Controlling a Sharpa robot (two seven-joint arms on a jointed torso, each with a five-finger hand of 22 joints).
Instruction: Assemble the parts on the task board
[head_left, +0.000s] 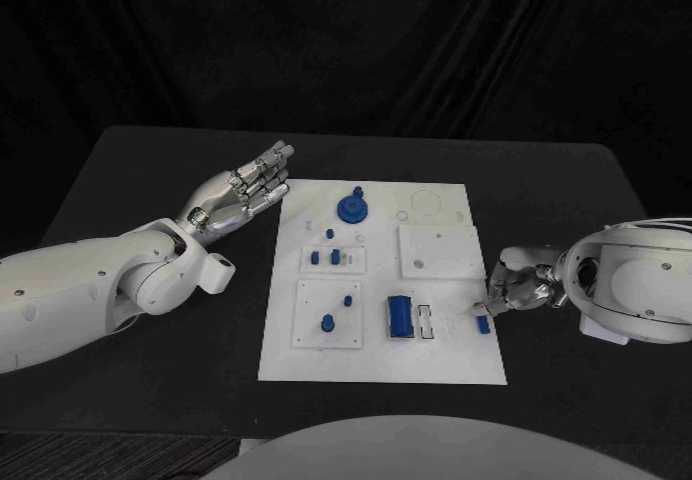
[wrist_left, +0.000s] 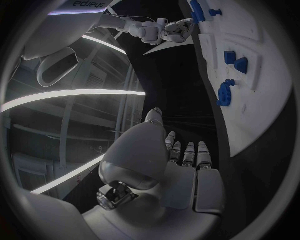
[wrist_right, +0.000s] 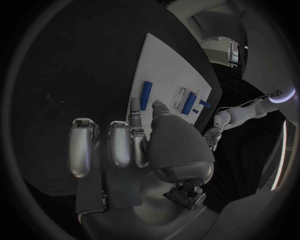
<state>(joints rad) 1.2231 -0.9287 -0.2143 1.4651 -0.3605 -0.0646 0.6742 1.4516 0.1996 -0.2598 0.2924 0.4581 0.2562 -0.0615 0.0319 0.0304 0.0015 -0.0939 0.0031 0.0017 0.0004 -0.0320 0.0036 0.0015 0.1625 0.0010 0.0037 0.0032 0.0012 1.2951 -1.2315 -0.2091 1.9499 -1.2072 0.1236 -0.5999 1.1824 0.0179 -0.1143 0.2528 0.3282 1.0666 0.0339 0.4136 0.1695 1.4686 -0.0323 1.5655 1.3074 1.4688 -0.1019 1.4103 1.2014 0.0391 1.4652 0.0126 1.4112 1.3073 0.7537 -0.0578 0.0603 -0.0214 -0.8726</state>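
Right hand (head_left: 522, 290) at the task board (head_left: 447, 365) right edge, fingers (wrist_right: 134, 120) closed and empty above a small blue part (head_left: 483, 323). Left hand (head_left: 242, 195) parked by the board's far left corner, fingers extended, holding nothing, clear of work.

The black tabletop (head_left: 159, 190) lies bare on both sides of the white rectangular task board (head_left: 378, 352), giving open room along its long edges. The left robot hand (head_left: 242, 190), fingers extended, hangs just beside the board's far left edge. The right robot hand (head_left: 516, 287) sits at the board's right edge, hovering over a small blue bar-shaped part (head_left: 483, 323). On the board, a round blue gear-like part (head_left: 353, 208) and a blue cylinder (head_left: 400, 315) stand proud.
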